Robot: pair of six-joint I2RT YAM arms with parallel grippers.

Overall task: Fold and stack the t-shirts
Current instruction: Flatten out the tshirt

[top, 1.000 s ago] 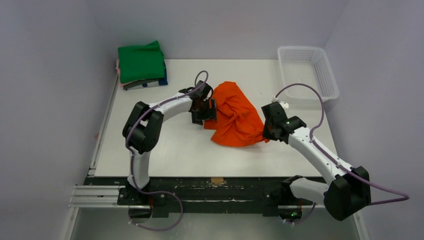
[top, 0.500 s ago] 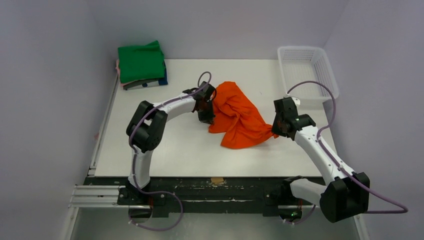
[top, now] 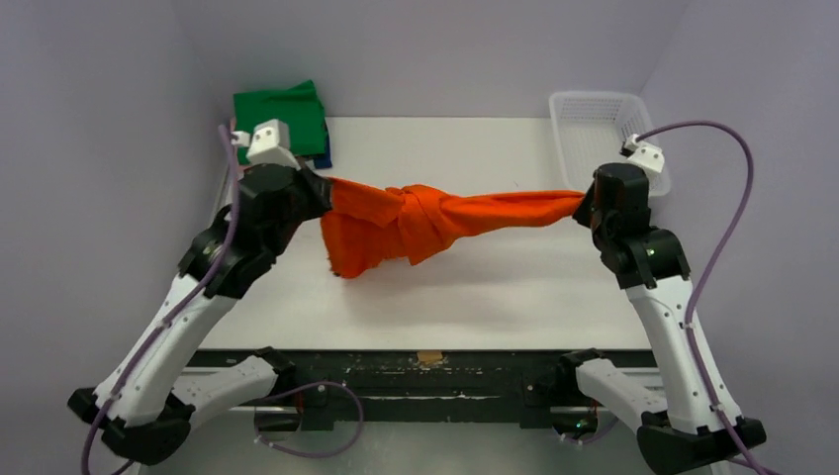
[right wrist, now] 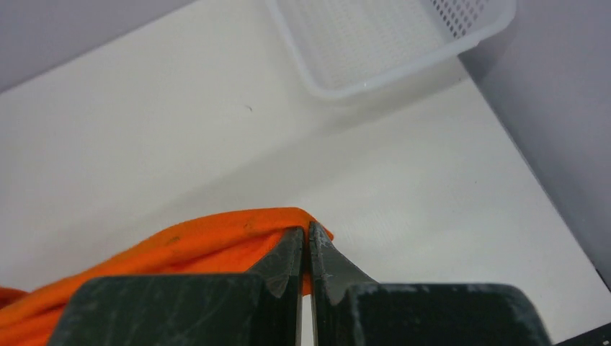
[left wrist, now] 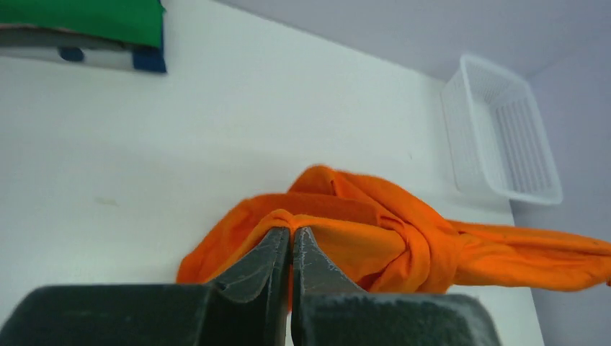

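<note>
Both claws are clenched on cloth. The left claw [left wrist: 291, 232] pinches one edge of the orange t-shirt [top: 425, 218], the right claw [right wrist: 305, 232] the opposite end. The shirt is stretched between them over the white table [top: 475, 287], twisted ropelike and knotted mid-span, with soft folds drooping at left. Far left is a folded stack, green t-shirt [top: 282, 117] on top and a dark blue t-shirt [left wrist: 148, 60] edge beneath. Far right is a basket [top: 599, 134] of rectangular white plastic mesh.

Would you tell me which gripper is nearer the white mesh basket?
Right. The right gripper is just beside the mesh basket; the left gripper is far off, by the folded t-shirts.
</note>
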